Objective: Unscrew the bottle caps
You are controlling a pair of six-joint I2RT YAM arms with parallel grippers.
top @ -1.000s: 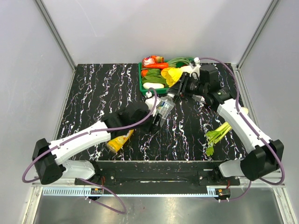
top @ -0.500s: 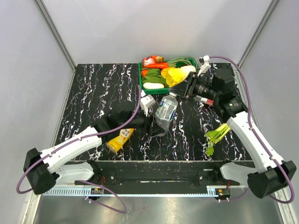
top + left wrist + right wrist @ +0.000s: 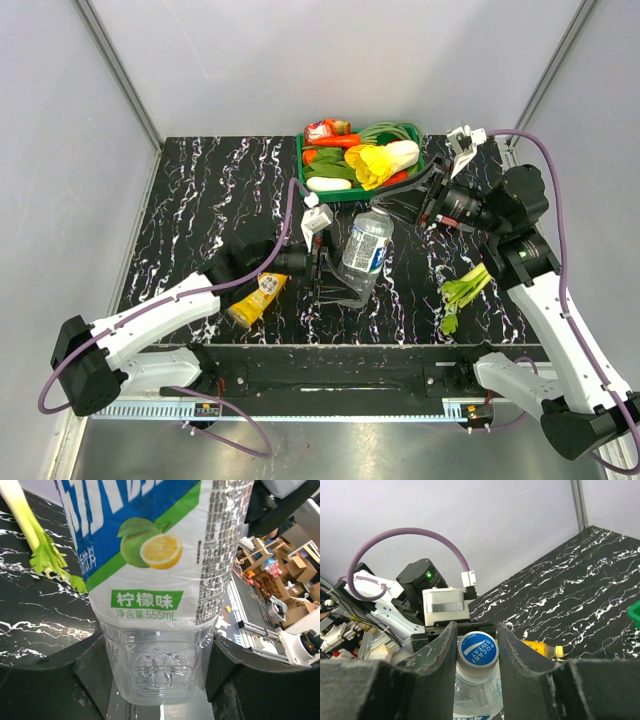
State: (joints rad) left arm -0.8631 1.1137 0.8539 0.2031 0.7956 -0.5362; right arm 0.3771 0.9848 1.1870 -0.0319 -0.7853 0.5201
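Right wrist, blue cap (image 3: 478,652) between fingers (image 3: 437,657)

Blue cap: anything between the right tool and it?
Nothing visible. In the right wrist view the blue cap sits directly between the fingers of the right tool, which flank it closely; contact is unclear. The left tool grips the water bottle at its base.

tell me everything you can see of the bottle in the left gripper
Clear plastic bottle with a white, blue and green label showing a lemon and 555mL. Its blue cap, printed with white lettering, is on. It leans, base clamped in the left gripper; the right gripper flanks the cap closely, contact unclear.
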